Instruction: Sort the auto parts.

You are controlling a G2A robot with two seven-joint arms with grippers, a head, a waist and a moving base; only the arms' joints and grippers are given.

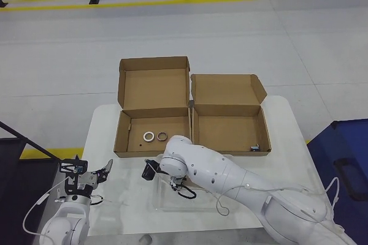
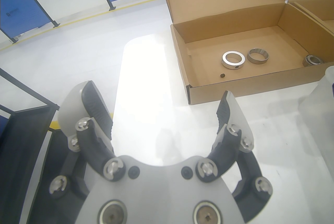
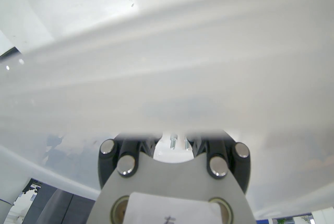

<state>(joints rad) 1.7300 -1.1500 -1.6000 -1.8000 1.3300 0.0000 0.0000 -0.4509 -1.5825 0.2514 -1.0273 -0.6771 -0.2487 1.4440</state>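
Observation:
The left cardboard box (image 1: 124, 142) holds a silver collar ring (image 2: 233, 60) (image 1: 149, 136), a thin steel ring (image 2: 258, 55) (image 1: 162, 135), a bearing (image 2: 312, 60) by its wall and a tiny black screw (image 2: 222, 75). In the right cardboard box (image 1: 230, 131) a small dark part (image 1: 256, 147) lies in the near right corner. My left gripper (image 2: 156, 89) (image 1: 93, 168) hangs open and empty over the table's near left corner. My right gripper (image 1: 173, 181) is down inside a clear plastic bin (image 1: 202, 205), whose cloudy wall (image 3: 167, 65) hides its fingers.
The two boxes stand side by side at the back of the white table (image 1: 104, 122), lids raised. The clear bin (image 2: 319, 110) sits in front of them. A blue crate (image 1: 349, 159) stands off the table's right side and a black frame (image 1: 12, 131) off its left.

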